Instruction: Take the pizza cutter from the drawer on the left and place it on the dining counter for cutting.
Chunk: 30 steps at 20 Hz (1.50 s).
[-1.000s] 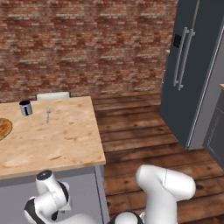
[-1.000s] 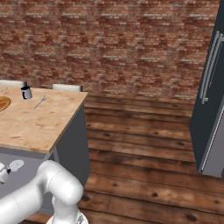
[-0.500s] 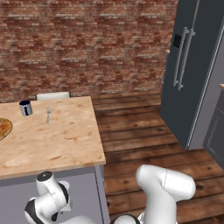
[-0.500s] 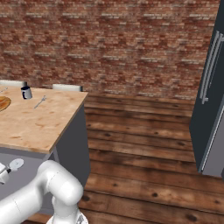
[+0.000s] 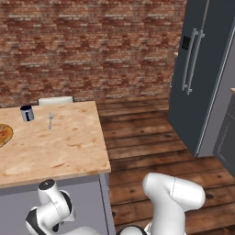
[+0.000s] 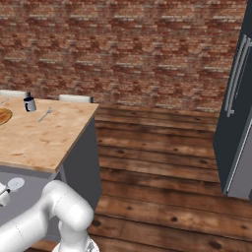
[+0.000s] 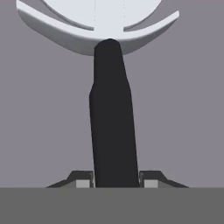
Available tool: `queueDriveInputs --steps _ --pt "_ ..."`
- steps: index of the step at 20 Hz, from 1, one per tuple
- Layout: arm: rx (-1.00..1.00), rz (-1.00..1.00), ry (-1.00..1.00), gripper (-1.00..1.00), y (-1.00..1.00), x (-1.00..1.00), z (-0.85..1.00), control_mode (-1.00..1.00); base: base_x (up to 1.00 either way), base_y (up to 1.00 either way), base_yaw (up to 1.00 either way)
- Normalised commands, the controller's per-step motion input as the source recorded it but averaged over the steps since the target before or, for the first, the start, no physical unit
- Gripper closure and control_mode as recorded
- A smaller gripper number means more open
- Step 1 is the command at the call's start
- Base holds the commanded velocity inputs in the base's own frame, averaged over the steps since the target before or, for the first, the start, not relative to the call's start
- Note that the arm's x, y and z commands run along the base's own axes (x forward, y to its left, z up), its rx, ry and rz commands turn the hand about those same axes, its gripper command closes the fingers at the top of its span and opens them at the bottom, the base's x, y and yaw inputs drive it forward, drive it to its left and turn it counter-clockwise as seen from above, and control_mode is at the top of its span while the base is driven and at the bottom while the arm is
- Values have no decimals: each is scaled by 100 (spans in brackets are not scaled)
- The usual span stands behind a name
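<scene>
The pizza cutter (image 7: 113,113) is held in my gripper, off any surface. Its black handle runs up the hand view to the round silver wheel at the top. My gripper (image 7: 117,181) is over the handle's near end. One fingertip presses against each side of the handle, so the gripper is shut on it. In the right base view the cutter's wheel (image 6: 15,183) shows low at the left, below the edge of the dining counter (image 6: 34,142). The same counter (image 5: 59,147) fills the left of the left base view.
On the counter stand a dark mug (image 5: 27,113), a fork (image 5: 50,120) and a pizza (image 5: 3,134) at the left edge. A white stool (image 5: 55,99) stands behind the counter. A tall dark fridge (image 5: 202,69) stands at the right across the wooden floor.
</scene>
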Motion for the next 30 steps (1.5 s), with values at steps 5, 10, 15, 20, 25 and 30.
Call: queueDriveInputs --steps 5,10,15,20,25,30 --pt "0 0 0 100 0 -29 15 -100 0 0 0" --pt "0 0 0 100 5 -63 52 -100 0 0 0" --pt "-1 2 0 100 21 -82 76 -100 0 0 0" --pt "0 2 0 100 11 -51 94 -100 0 0 0" --pt "0 1 -2 100 0 -3 100 -100 0 0 0" --pt "0 4 0 100 0 0 100 -100 0 0 0"
